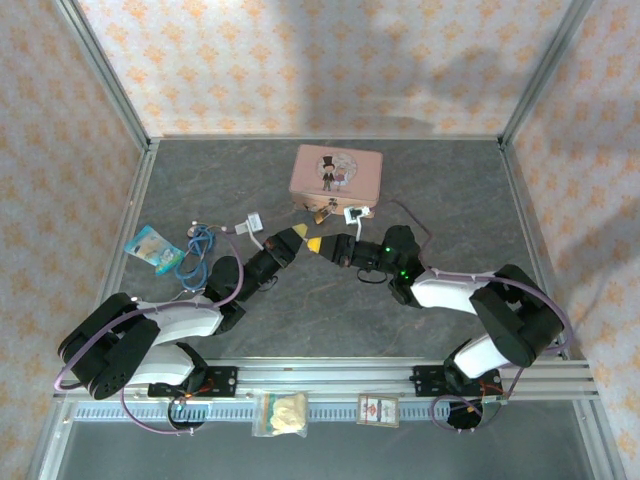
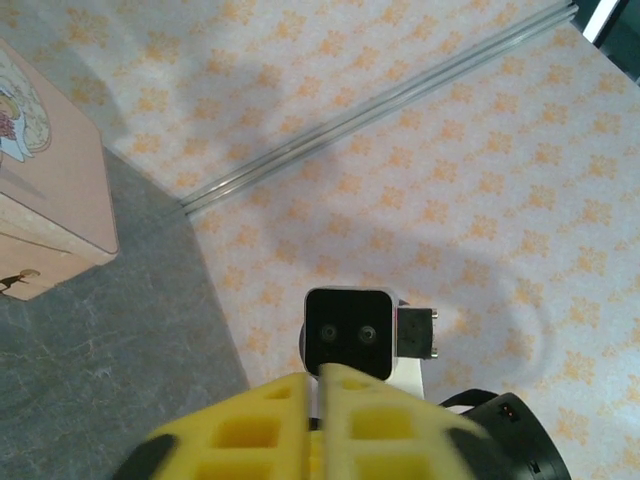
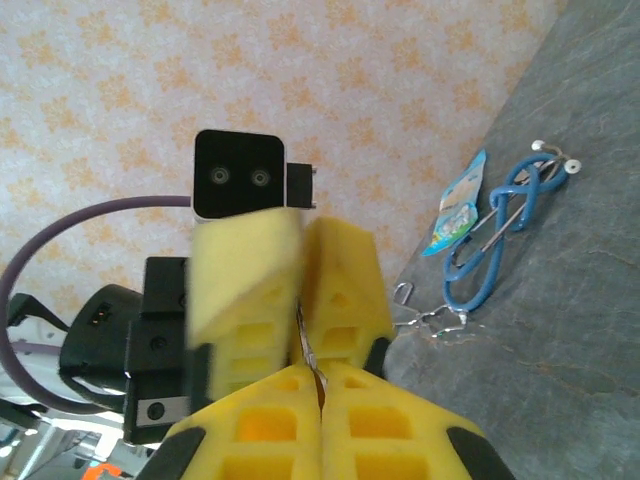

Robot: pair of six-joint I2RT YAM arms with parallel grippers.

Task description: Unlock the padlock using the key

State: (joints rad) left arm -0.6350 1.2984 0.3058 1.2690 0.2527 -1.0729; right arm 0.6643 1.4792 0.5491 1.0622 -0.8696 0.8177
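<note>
On the rail along the bench's near edge, between the arm bases, lie a clear bag (image 1: 280, 413) of pale pieces and a small printed packet (image 1: 378, 409). Past them is a wide bare stretch of bench (image 1: 310, 320).

At mid-bench the left hand (image 1: 292, 238) and right hand (image 1: 320, 245) meet tip to tip, each with its yellow fingers pressed together. From above the tips look as if they touch. The right wrist view adds a thin dark sliver (image 3: 308, 350) in the seam where the two hands meet, too slim to name.

Toward the left edge lie a blue stethoscope (image 1: 200, 245) and a snack packet (image 1: 153, 250), well apart from the hands.

Just beyond the fingertips, the padlock (image 1: 321, 213) sits at the near face of the pink tin (image 1: 336, 170), with the right wrist's white camera mount beside it. The left wrist view catches one corner of the tin. Bare bench runs from the tin to the far edge and to both far corners.
</note>
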